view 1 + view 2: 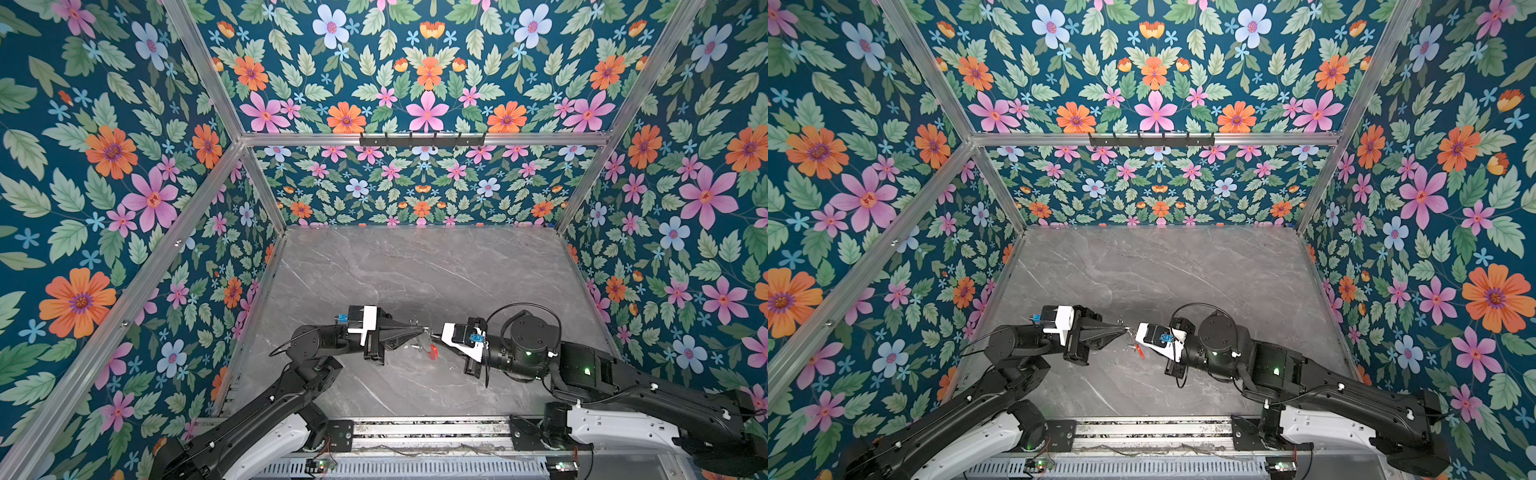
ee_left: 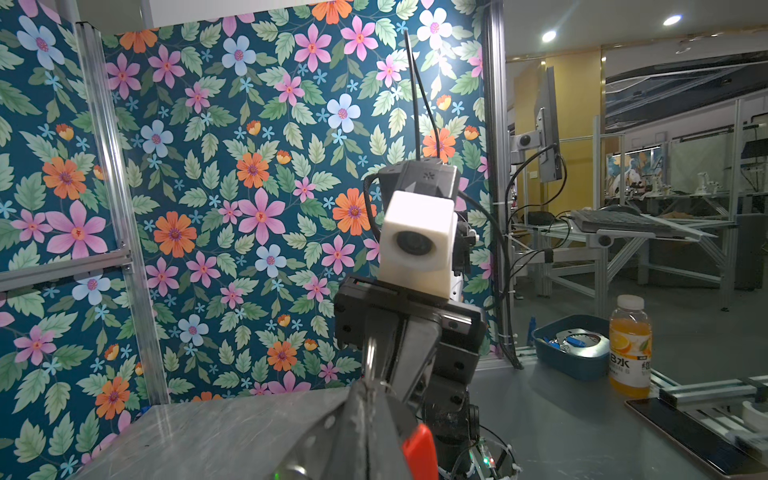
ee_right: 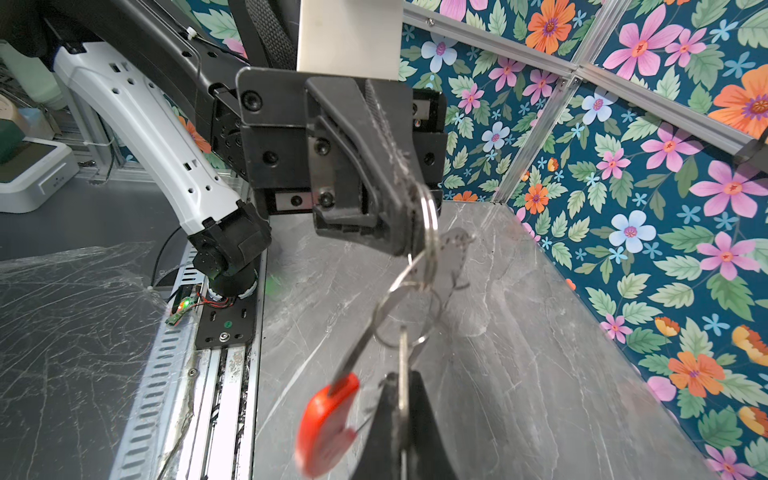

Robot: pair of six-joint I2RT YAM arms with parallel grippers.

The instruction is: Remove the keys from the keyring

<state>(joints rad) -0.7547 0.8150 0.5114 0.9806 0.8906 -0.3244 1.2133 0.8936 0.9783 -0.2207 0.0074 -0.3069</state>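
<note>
I see a grey marble-veined stone tabletop with white streaks. Around it stand walls of dark teal floral wallpaper printed with pink, orange and pale blue flowers and green leaves. The thin silvery metal keyring carries silvery keys, and one key has a bright red plastic head. Both end effectors are black with white camera housings.

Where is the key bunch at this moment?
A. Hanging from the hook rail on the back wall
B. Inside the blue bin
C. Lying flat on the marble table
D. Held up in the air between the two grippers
D: the left gripper and the right gripper each pinch part of the keyring, with the red-headed key dangling above the table.
</note>
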